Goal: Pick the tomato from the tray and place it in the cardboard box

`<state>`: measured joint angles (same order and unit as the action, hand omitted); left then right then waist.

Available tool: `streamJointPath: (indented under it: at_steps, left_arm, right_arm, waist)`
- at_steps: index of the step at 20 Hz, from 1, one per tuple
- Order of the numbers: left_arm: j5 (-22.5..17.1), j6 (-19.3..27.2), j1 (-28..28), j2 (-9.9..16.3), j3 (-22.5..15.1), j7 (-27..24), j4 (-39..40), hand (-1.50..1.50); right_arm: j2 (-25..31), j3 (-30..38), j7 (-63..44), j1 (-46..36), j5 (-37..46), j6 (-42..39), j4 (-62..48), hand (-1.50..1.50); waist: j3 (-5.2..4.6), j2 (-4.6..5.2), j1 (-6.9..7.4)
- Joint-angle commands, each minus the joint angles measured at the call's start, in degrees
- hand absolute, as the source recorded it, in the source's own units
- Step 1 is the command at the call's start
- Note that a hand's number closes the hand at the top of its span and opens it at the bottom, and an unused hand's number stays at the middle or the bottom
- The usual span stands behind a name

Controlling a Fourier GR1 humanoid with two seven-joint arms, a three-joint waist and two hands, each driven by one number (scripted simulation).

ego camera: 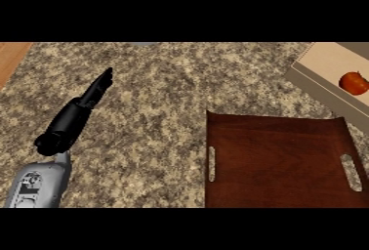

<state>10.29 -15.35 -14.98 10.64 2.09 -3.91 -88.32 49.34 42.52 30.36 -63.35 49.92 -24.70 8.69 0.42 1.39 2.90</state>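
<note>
currently the tomato [354,82] sits inside the cardboard box [322,62] at the upper right corner of the head view, resting on the box's pale floor close to the right edge of the frame. box is cut off by the frame edge, near wall facing the tray. tray [277,163] is dark brown wood, lower right, slot handles on its left and right sides, nothing visible on it. its far right corner is just beside the box wall; can't tell if they touch. left hand [92,95] is at the left over the granite counter [158,88], fingers straight and together, pointing up and to the right, holding nothing, well apart from tray and box. grey forearm comes in from the lower left. right hand doesn't show.
</note>
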Motion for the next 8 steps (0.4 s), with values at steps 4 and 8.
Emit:
streamJointPath:
  at_steps: [4, 8]
  left_arm:
    - [-0.9, -1.4, 1.3, 0.8, 0.3, -0.1, -0.8, 0.00]
    - [0.8, 0.1, 1.8, -0.5, -1.2, -1.8, -1.2, 0.00]
  right_arm:
    - [5.6, 14.8, -9.8, 0.3, -14.0, -1.2, -5.3, -1.50]
    - [6.7, 16.7, -8.4, 4.3, -16.2, 0.6, -3.5, -1.50]
  waist:
    - [0.00, 0.39, 0.57]
    - [0.12, 0.91, 0.99]
